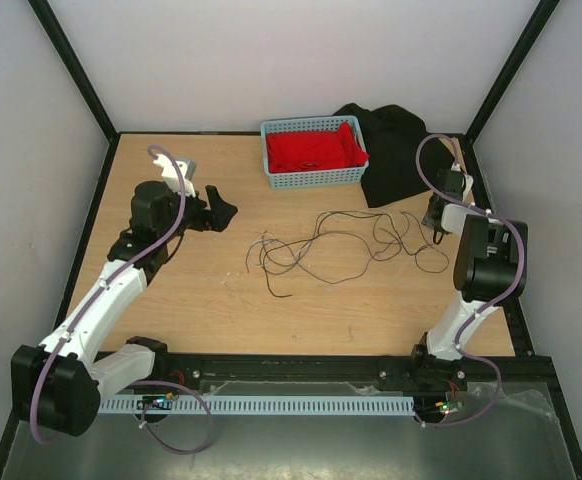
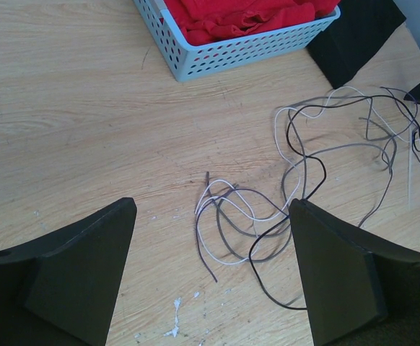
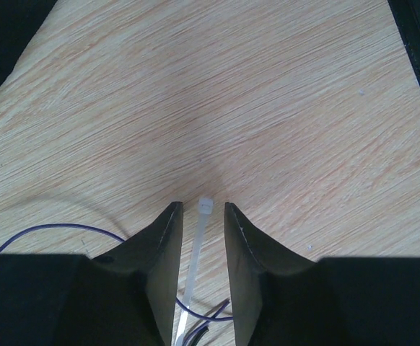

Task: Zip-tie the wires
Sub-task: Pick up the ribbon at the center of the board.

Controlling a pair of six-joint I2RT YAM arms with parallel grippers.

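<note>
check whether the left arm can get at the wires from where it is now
Probably yes. The left gripper is open and faces the near end of the wires, with only bare table between them. The basket sits off to the far side, out of the way.

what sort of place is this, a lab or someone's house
Likely a robotics lab test cell: a left arm and right arm bolted to a wooden table, boxed in by plain white panels on a black frame.
</note>
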